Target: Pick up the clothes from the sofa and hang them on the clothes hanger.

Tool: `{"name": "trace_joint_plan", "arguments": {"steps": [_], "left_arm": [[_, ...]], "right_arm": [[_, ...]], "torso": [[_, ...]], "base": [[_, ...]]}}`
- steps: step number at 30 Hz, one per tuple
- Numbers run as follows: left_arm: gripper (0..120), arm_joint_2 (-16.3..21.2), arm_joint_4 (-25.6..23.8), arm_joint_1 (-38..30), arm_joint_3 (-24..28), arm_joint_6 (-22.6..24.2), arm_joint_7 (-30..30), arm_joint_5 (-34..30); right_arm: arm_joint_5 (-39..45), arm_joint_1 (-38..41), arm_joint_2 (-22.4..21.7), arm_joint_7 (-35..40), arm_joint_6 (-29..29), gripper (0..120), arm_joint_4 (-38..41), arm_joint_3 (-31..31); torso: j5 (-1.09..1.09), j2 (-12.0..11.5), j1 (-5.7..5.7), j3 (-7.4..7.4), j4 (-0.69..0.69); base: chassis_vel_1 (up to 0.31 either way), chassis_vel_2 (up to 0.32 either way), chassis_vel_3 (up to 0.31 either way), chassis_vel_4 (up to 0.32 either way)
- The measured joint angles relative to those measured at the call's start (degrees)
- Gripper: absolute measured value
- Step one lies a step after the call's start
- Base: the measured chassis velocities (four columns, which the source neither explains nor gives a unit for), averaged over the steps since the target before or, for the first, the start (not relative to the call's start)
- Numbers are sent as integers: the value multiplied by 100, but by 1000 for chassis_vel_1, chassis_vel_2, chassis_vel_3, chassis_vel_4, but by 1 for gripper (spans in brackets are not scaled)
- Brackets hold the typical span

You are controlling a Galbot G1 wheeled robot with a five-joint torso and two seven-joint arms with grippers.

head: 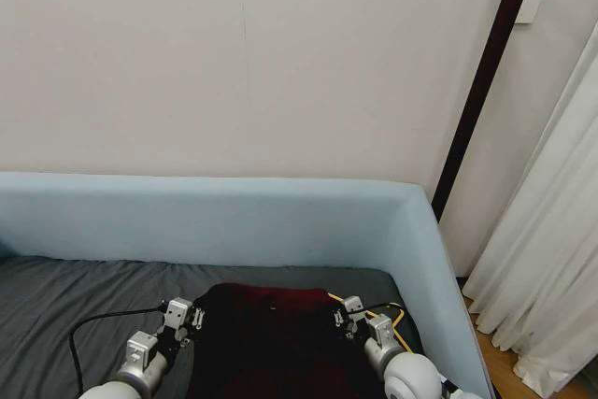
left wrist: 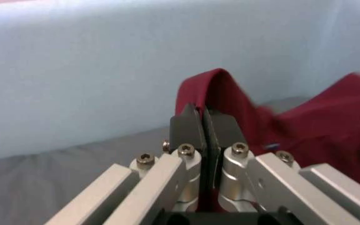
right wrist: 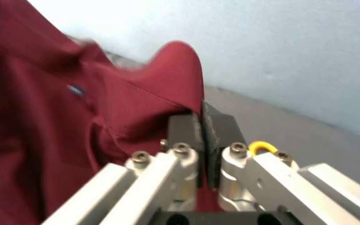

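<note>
The left tool (left wrist: 204,124) and the right tool (right wrist: 202,124) were each clamped on a raised fold of the dark red garment (head: 271,334), which hung low over the sofa (head: 234,221) seat; pickup was judged begun, with carrying and hanging outstanding.

The head camera looks forward and down from high over the near side of the sofa (head: 422,259), facing its far backrest (head: 206,221) and the wall (head: 234,63). Each wrist camera sits just behind its own gripper, the left gripper (left wrist: 203,113) and the right gripper (right wrist: 202,111), looking along the fingers at very close range toward the backrest. All three views share the red garment (head: 271,334) and the grey seat (head: 56,287).
</note>
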Motion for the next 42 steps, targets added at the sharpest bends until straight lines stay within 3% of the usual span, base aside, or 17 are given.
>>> {"name": "trace_joint_plan", "arguments": {"steps": [4,7,8,10,12,14,19,20,24,33,42], "left_arm": [[0,-277,79,9,149,26,11,232],[0,-465,141,32,179,276,-153,409],[0,-513,148,35,174,319,-196,420],[0,-518,148,36,173,322,-199,421],[0,-598,146,54,141,357,-244,428],[0,-615,125,78,120,364,-248,443],[0,-610,63,159,43,364,-247,520],[0,-610,63,159,43,364,-247,520],[0,-578,55,171,16,343,-262,532],[0,-540,67,164,-41,268,-311,535],[0,-415,77,84,-23,223,-318,533]], "right_arm": [[115,0,46,404,-567,19,90,112],[767,28,28,1479,-2156,34,301,327],[1040,41,14,1610,-2449,39,319,417],[1079,42,11,1622,-2492,39,319,433],[1219,62,-16,1556,-2727,52,213,620],[1164,109,-17,1463,-2743,56,65,713],[476,374,57,1036,-2790,77,-688,899],[476,374,57,1036,-2790,77,-688,899],[-78,423,129,801,-3156,94,-1051,888],[-1471,384,219,-572,-3319,100,-1745,1071],[-1412,560,504,-627,-3319,100,-2364,1413]], "torso": [[1,0,0,0,1],[0,0,0,0,0],[1,0,0,0,0],[1,0,0,0,0],[1,0,0,0,0],[1,0,0,0,-1],[1,0,0,0,0],[1,0,0,0,0],[1,0,0,0,0],[0,0,0,0,0],[1,0,0,0,1]], "base": [[0,0,0,0],[0,0,0,0],[0,0,0,0],[0,0,0,0],[0,0,0,0],[0,0,0,0],[0,0,0,0],[0,0,0,0],[0,0,0,0],[0,0,0,0],[0,0,0,0]]}}
